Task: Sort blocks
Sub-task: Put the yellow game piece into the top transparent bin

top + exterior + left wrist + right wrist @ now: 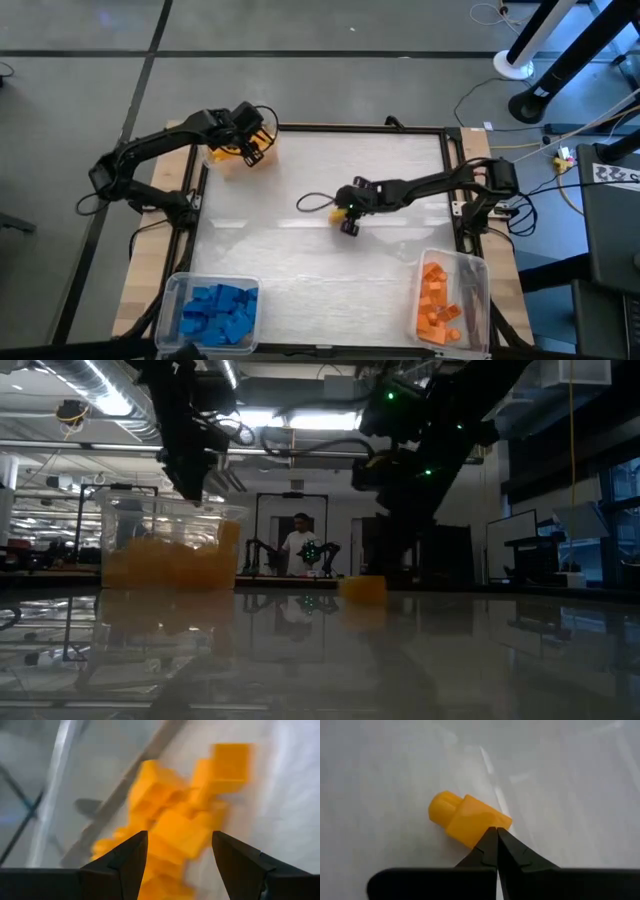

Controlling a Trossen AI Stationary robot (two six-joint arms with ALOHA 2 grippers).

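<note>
One yellow block (467, 820) loose mid-table, R gripper (496, 837) fingers together just beside it, L gripper (180, 852) fingers apart above yellow-block bin (236, 160).

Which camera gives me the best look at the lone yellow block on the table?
Right wrist view: yellow block is in plain view, just past the shut right gripper. High view shows a speck; low view a small distant shape; left wrist view misses it.

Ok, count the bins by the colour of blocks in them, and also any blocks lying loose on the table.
Blue-block bin: 1
Orange-block bin: 1
Yellow-block bin: 1
Loose yellow block: 1
Total: 3 bins and 1 loose block.
</note>
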